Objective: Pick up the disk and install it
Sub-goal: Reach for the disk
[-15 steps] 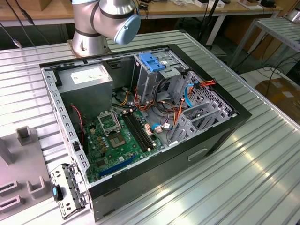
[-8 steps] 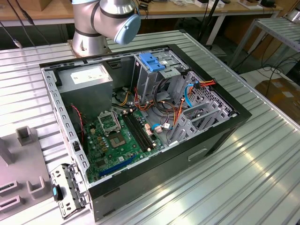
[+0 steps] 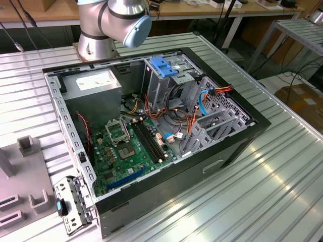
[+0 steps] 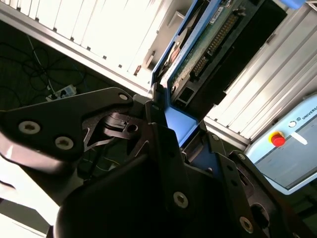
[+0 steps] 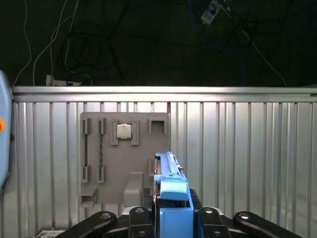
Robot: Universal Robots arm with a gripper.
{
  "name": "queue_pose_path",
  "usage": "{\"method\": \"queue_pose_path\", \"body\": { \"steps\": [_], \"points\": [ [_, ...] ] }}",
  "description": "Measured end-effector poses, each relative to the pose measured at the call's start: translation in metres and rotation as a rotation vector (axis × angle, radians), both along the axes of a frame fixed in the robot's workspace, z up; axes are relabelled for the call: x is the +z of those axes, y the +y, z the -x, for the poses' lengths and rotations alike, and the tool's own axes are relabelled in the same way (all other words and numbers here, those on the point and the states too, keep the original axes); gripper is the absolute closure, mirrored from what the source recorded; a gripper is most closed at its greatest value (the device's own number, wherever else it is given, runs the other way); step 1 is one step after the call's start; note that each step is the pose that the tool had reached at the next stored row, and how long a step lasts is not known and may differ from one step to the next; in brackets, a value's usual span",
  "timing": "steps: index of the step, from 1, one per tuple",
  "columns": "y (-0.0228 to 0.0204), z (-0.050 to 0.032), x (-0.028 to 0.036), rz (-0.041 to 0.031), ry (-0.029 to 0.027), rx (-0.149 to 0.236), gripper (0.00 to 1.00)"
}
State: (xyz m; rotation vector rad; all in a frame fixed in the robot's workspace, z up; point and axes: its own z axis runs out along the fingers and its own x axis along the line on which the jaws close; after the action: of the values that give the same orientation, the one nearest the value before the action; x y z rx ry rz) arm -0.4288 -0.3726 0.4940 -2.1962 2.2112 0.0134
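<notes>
1. Grip: the black two-fingered hand (image 5: 171, 220) is clamped on the disk (image 5: 171, 186), a flat dark grey rectangular hard drive framed by bright blue plastic carrier rails. The disk stands edge-on between the fingers in the first wrist view. In the second wrist view its green circuit-board face runs away from the fingertips.
2. The disk is carried clear of the ribbed aluminium tabletop (image 5: 237, 148), and a flat grey plastic fixture plate (image 5: 126, 168) holding a square silver processor chip (image 5: 124, 131) lies beyond it. I cannot tell how high it hangs.
3. In the exterior view, the open black computer tower case (image 3: 202, 169) lies on its side on the tabletop. Inside stands a silver metal drive cage (image 3: 156, 89) topped by a light-blue plastic latch plate (image 3: 162, 66).
4. The hold looks to sit at one end of the disk, so a quick swing could make the long body pivot or slip.
5. Orange and blue cables (image 3: 202, 103) crowd the space beside the cage. A tilted entry could snag them or jam the rails against the cage walls.
6. A drop over the case would strike the green motherboard (image 3: 123, 151).
7. The tabletop is hard, shiny slatted metal that would not cushion a fall.
8. Beyond the tabletop's edge, loose black leads (image 5: 84, 49) trail over a dark floor, and wooden benches (image 3: 202, 7) stand behind the grey robot arm (image 3: 98, 22).
</notes>
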Motion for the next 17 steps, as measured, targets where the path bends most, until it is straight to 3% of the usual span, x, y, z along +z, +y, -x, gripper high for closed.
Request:
{"method": "queue_pose_path", "body": {
  "steps": [17],
  "points": [
    [0.0, -0.0206, 0.0, 0.0, 0.0, 0.0, 0.63]
  ]
}}
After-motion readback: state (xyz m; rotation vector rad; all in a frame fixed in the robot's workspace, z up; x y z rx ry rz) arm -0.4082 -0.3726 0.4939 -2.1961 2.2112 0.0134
